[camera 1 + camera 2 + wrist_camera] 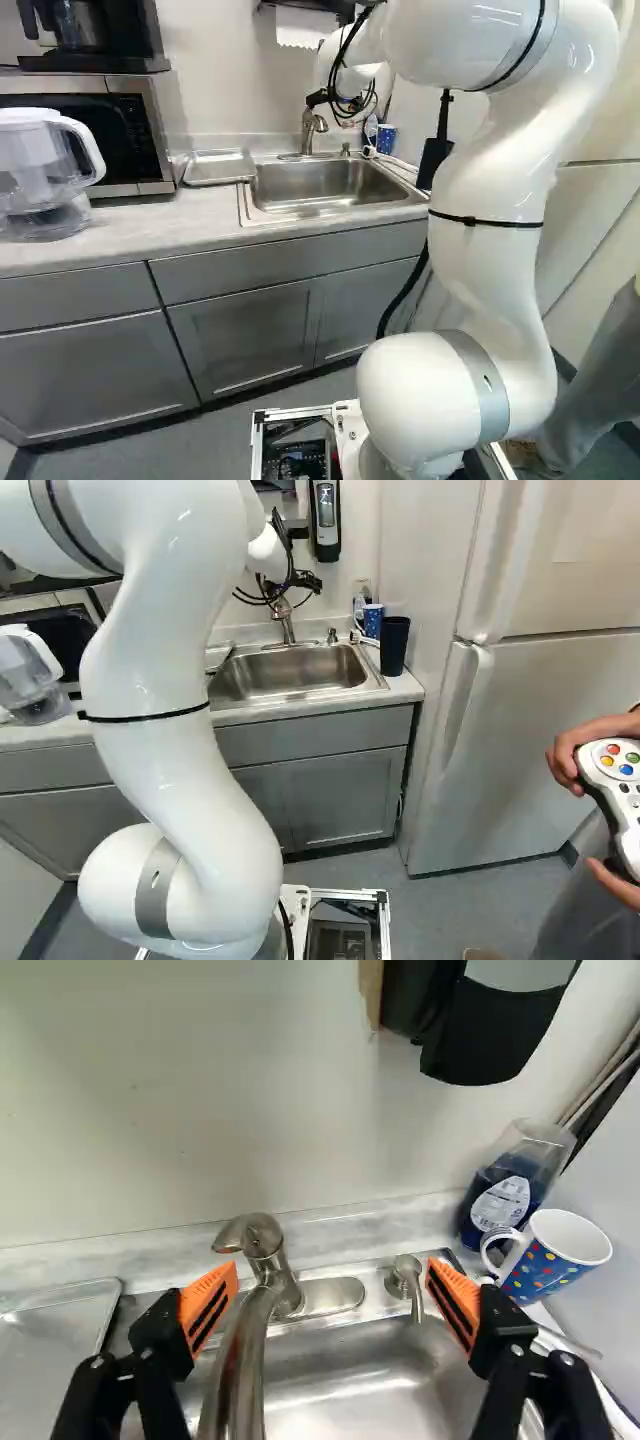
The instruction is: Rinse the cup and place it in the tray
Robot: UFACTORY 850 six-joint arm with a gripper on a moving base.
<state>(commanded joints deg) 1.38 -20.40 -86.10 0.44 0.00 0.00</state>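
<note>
Gripper (308, 582) over the back of the sink (290, 672), wall (180, 1110) ahead. In the wrist view the gripper (333, 1282) has its fingers spread wide, nothing pinched. Faucet (262, 1260) stands in the span, its spout nearer the tray-side finger. Soap pump (405, 1282) also in the span, close by the other finger; little side room there.

Cup (550, 1260), dotted blue, stands at the sink's back corner, beyond the pump-side finger, apart from it. Its handle turns toward the bottle (510, 1190), just beside. Side panel (605, 1230) near the cup's far side: tight. Black tumbler (394, 645) on the counter (408, 688), on the cup's near side. Wall dispenser (490, 1025) hangs over this stretch.

Tray (218, 168) lies on the counter at the sink's other side, between basin and microwave (140, 135). Sink front rim has open air above it in the left base view.

Hard to see: gripper small among cables in both base views. Arm (180, 750) covers part of the tray in the right base view. Wrist view cuts off tray, basin and spout end. Inside of cup: depth and any contents, cannot tell.
</note>
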